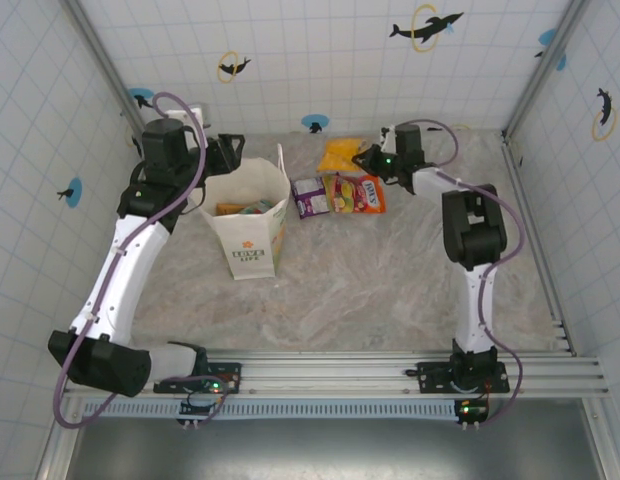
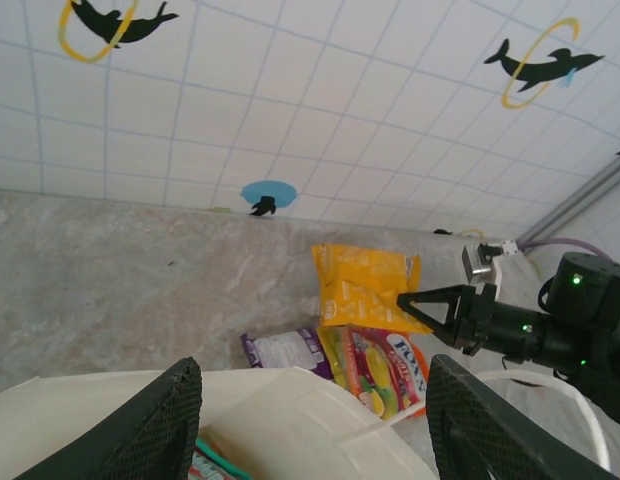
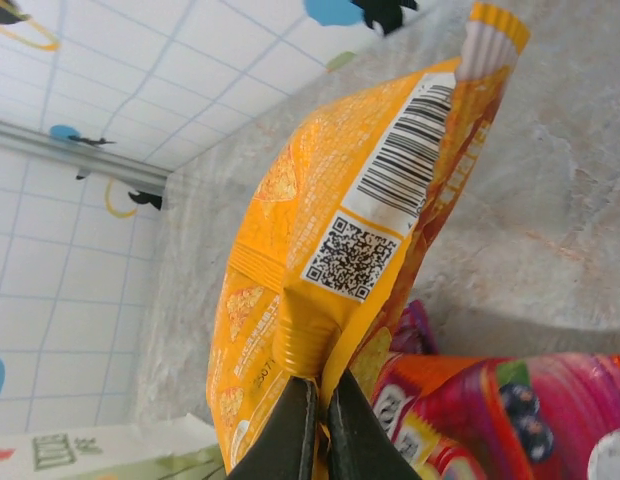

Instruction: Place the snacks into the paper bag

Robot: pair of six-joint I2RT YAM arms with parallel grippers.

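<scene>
Right end effector (image 3: 312, 395) pinched tight on the sealed edge of the yellow packet (image 3: 330, 230).
Its jaws meet on the crimped seam, the packet sitting toward the far side of the table (image 1: 390, 270), just behind the purple packet (image 1: 309, 196) and red packet (image 1: 358, 193). It looks light, crinkly and slippery, so that flat seam seems the surest hold. Left end effector (image 2: 315, 375) hangs empty, jaws well apart, at the mouth of the upright paper bag (image 1: 248, 235), which has packets inside.
</scene>
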